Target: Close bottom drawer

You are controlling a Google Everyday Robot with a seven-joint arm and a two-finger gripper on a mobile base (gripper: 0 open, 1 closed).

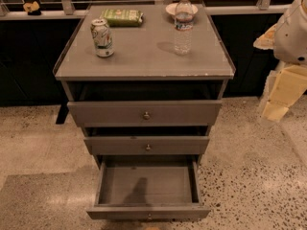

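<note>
The bottom drawer (pixel 147 211) of the grey-brown cabinet is pulled far out. Its bare box interior (pixel 146 180) is open to view and holds nothing, and its small brass knob (pixel 149 217) shows at the lower frame edge. The middle drawer (pixel 147 145) and the upper drawer (pixel 144 113) above it each stand out a little, stepped back one behind the other. My arm comes in at the right edge, white above and pale yellow below. The gripper (pixel 276 108) hangs to the right of the cabinet above cabinet-top height, well apart from the bottom drawer.
On the cabinet top (pixel 144 61) stand a green-and-white can (pixel 102 37), a clear water bottle (pixel 183 25), a green snack bag (pixel 122 17) and a white bowl (pixel 173 8). Speckled floor (pixel 249 176) lies around the cabinet. A dark wall with a railing runs behind.
</note>
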